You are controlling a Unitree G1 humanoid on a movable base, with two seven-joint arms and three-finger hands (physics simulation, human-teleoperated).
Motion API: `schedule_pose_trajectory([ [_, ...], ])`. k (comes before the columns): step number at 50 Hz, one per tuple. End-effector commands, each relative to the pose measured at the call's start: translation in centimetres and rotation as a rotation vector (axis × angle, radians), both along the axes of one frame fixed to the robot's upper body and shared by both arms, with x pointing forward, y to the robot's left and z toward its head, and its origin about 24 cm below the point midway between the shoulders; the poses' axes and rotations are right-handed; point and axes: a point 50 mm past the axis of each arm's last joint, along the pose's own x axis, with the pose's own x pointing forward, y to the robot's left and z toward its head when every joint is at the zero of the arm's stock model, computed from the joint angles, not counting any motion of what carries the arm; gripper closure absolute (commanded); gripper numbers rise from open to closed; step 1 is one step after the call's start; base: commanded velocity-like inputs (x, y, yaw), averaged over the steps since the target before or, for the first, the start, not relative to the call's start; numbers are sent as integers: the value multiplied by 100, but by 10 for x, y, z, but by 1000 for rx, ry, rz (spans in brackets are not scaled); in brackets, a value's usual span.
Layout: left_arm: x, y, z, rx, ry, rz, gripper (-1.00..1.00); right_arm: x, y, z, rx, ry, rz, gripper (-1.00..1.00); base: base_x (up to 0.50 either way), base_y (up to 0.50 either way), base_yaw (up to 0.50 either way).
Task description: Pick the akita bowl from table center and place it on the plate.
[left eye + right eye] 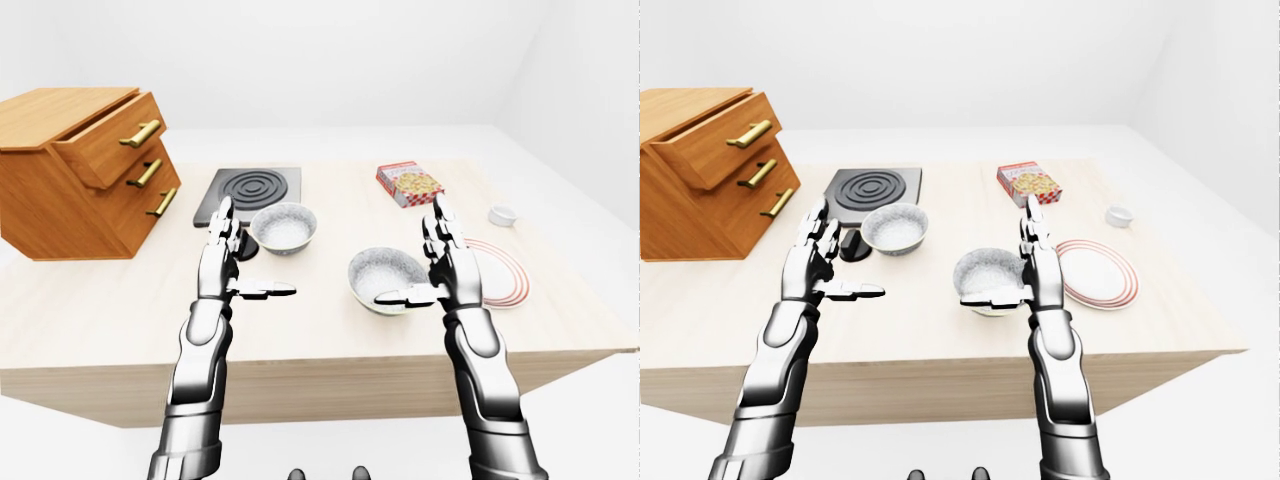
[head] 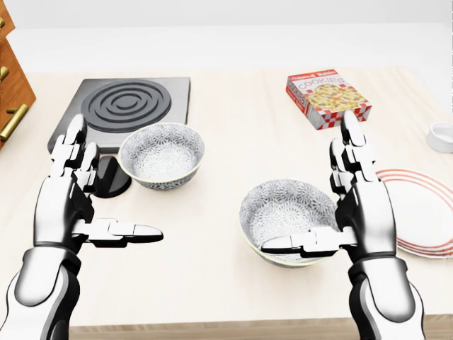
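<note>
Broad pale wooden desk (image 1: 90, 310) filling the middle of both eye views. At its left end, a wooden drawer chest (image 1: 70, 170) with brass handles, top drawer pulled partly out. Right of the chest, a black stove plate (image 2: 131, 106) with concentric rings. Toward the right edge, a white plate (image 1: 1098, 272) with red rings. Near the middle of the desk, the akita bowl (image 2: 287, 216), patterned, upright, just left of the plate and not on it. A second patterned bowl (image 2: 161, 154) touching the stove plate's lower edge. Above the plate, a cookie box (image 2: 328, 97) lying flat. Right hand (image 2: 361, 202) raised beside the akita bowl, fingers (image 2: 352, 138) spread open, thumb across the bowl's near rim. Left hand (image 2: 71, 195) raised likewise, open, holding nothing. Small white cup (image 1: 502, 215) at far right.
</note>
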Motion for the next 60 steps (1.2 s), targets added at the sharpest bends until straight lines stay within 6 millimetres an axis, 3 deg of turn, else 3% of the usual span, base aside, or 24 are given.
schedule_pose_trajectory([
  [1,-1,-1,1,0,-6,-5,-100,-3,0,5,18,-21,31,-100,20,-50,0],
  [16,1,0,-3,2,15,-2,-100,-8,-1,7,39,-37,55,-100,37,-43,0],
  [39,8,14,-6,56,42,41,-100,-1,-2,2,1,-11,-13,-100,6,-2,0],
  [42,17,21,-13,157,95,83,-100,3,-5,0,-63,4,-72,-100,0,0,0],
  [48,41,47,-31,494,136,203,-100,-1,-12,21,-2,-88,-90,-100,0,0,0],
  [60,53,79,-66,879,365,339,-100,-5,-10,29,20,-128,-66,-100,0,0,0],
])
